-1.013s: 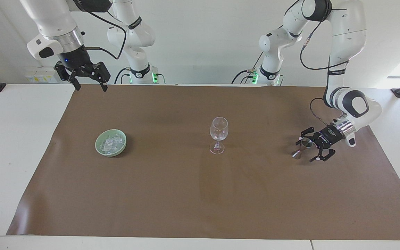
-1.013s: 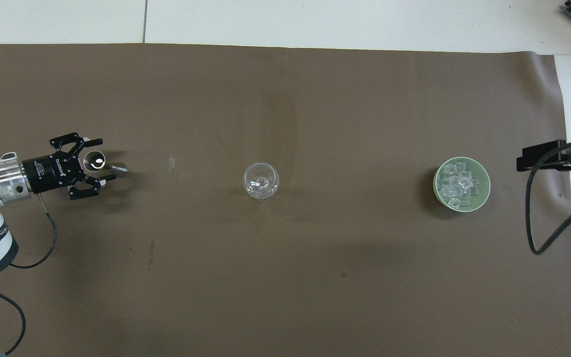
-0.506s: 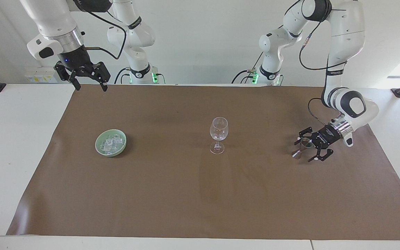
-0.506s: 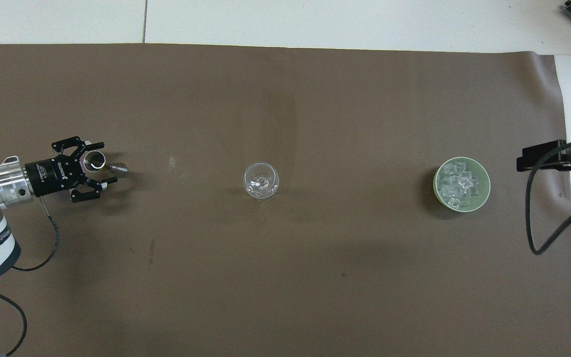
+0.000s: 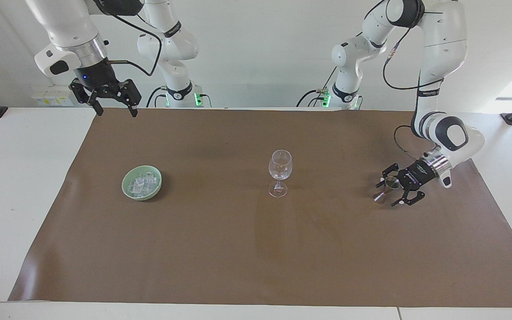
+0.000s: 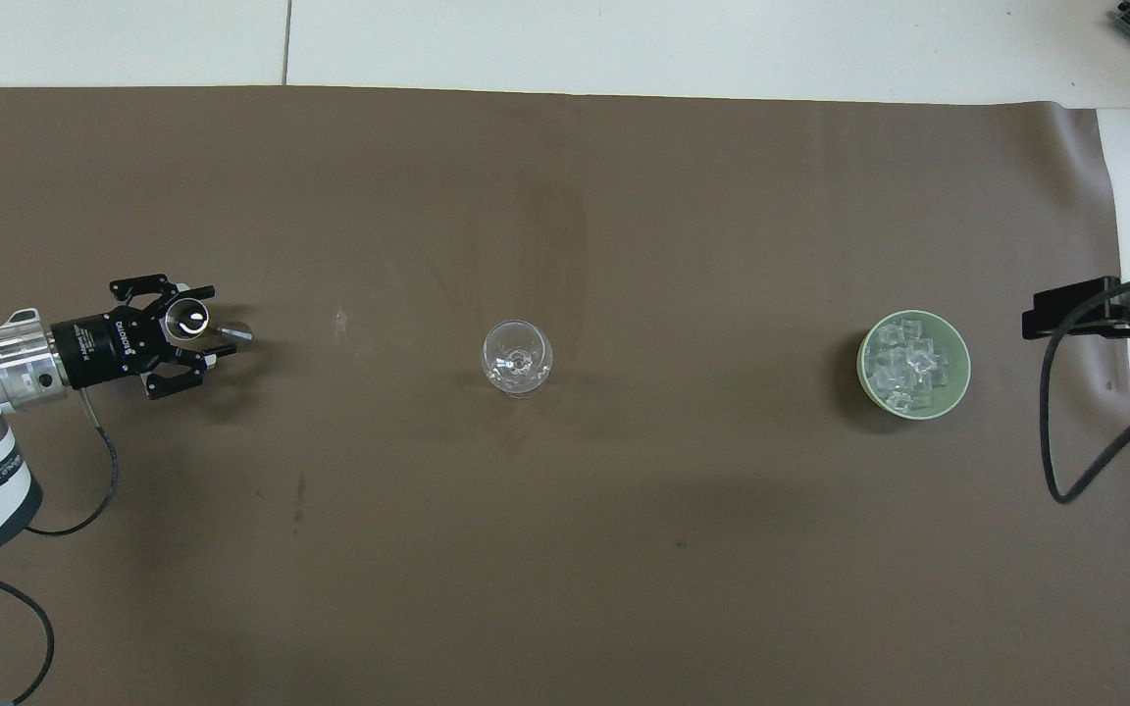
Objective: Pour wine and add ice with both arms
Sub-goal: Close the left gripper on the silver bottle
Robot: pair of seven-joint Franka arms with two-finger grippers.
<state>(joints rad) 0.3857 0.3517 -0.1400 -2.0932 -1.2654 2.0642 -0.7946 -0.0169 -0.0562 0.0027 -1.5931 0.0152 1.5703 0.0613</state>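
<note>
Left gripper low at the left arm's end of the bench, fingers either side of a small metal jigger standing on the brown mat; cannot tell whether the fingers grasp the jigger or merely flank it. Right gripper waiting raised over the mat's edge at the right arm's end, fingers released and holding nothing. Ice piled in a pale green bowl on the mat toward the right arm's end, well apart from both grippers. Empty stemmed glass upright at mid-mat, between bowl and jigger.
</note>
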